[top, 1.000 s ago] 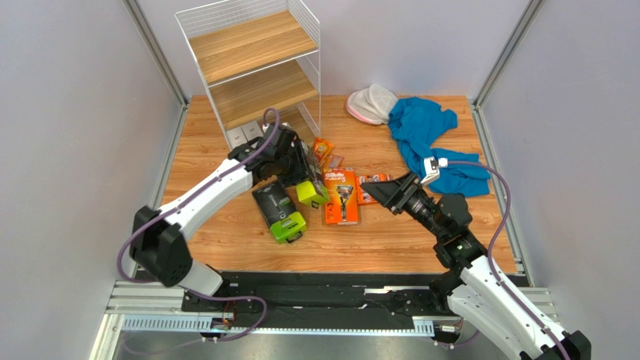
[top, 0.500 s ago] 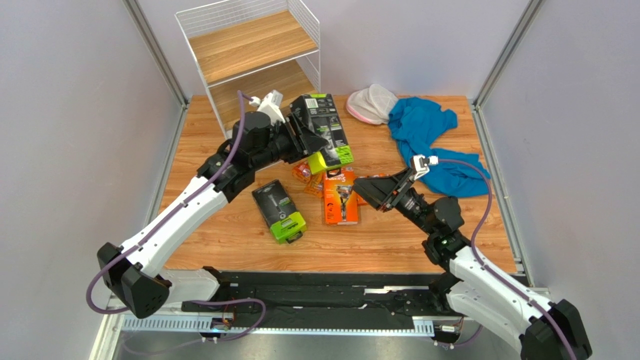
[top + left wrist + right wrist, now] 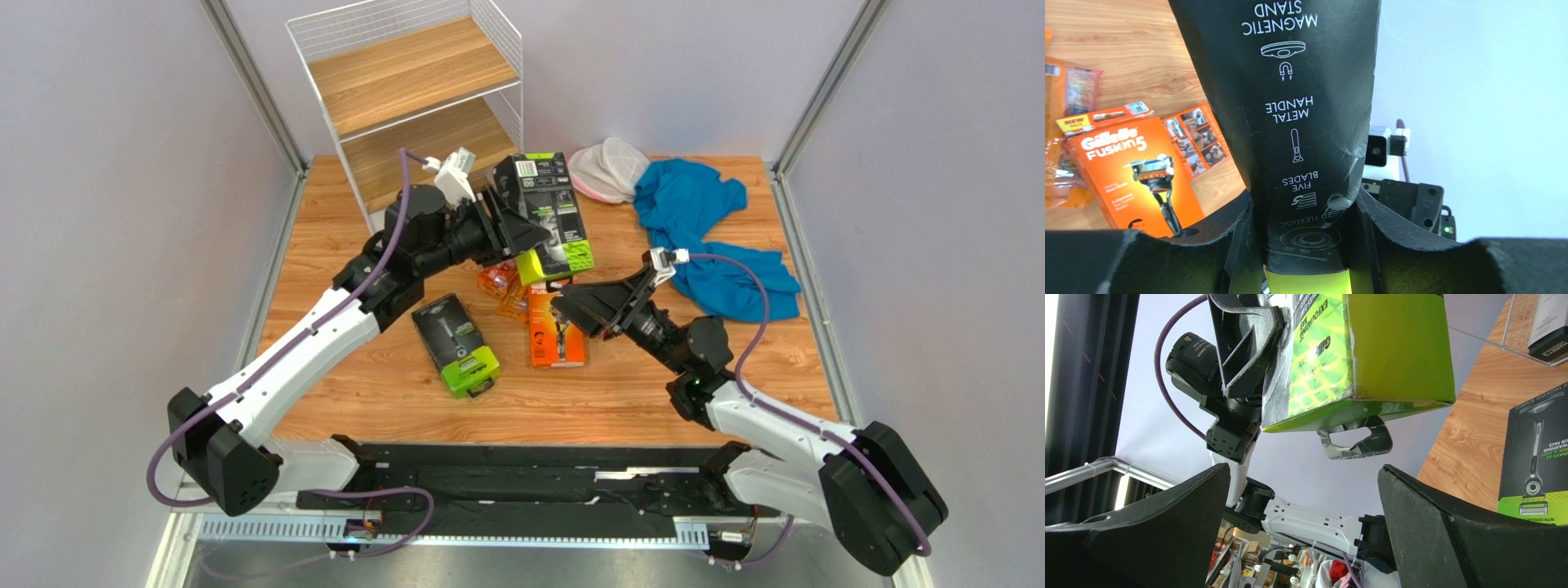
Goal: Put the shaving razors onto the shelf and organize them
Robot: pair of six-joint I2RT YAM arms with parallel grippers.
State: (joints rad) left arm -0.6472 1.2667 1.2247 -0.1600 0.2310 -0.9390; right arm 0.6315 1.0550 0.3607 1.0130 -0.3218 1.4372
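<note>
Where the wooden worktop [image 3: 577,398] reaches its far left corner, the shelf [image 3: 411,92] stands, a white wire frame with light wood-grain tiers. Just right of its front, the left gripper [image 3: 521,235] pinches a black razor pack [image 3: 555,211] near the lime-green end and holds it clear of the worktop. In the left wrist view the pack's black face carries white print: magnetic stand, metal handle, five blades. From below, in the right wrist view, the green end shows a black hang tab.

A second black razor pack [image 3: 456,346] lies flat near the middle of the worktop, its green end towards the near edge. To its right, small orange blister packs [image 3: 497,282] lie close together beneath the raised pack. Beside them is the orange Gillette Fusion5 box [image 3: 546,343], flat, with a razor pictured on its face. The left wrist view shows a second orange box [image 3: 1195,138] just behind it, its panel of small photographs turned up.

The right gripper [image 3: 567,309] hovers over the Fusion5 box with its fingers spread wide and nothing between them.

Along the far edge, towards the right, a white pouch with a pink rim [image 3: 607,169] touches a crumpled blue cloth [image 3: 705,227].
</note>
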